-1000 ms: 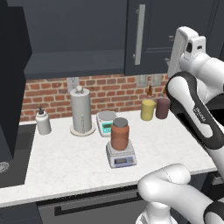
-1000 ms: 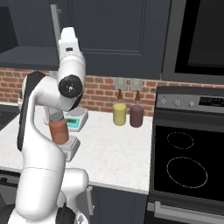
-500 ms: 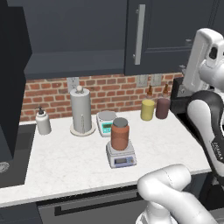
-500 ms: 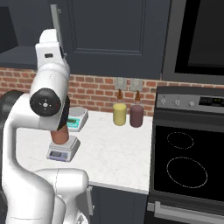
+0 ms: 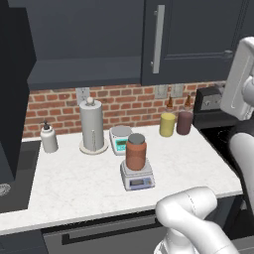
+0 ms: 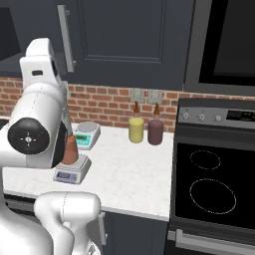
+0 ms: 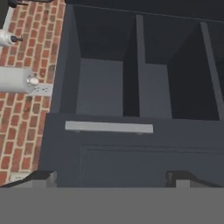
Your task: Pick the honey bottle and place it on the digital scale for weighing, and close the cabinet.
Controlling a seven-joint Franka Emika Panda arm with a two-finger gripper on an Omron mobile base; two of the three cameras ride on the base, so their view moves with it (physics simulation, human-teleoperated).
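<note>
- Honey bottle (image 5: 135, 151): upright on the digital scale (image 5: 137, 177), mid-counter.
- Cabinet (image 5: 84, 44): left door swung open, interior bare; right door shut, silver handle (image 5: 158, 38).
- Gripper (image 7: 110, 177): fingers spread apart, empty, facing the closed door's handle.

Reddish-brown honey bottle (image 5: 135, 155) w/ grey lid, on light-grey digital scale (image 5: 137, 178). Dark charcoal cabinet (image 5: 193, 39), silver bar handle (image 5: 158, 39). Red brick backsplash (image 5: 129, 101). White speckled counter (image 5: 89, 183). Yellow canister (image 5: 167, 124).
</note>
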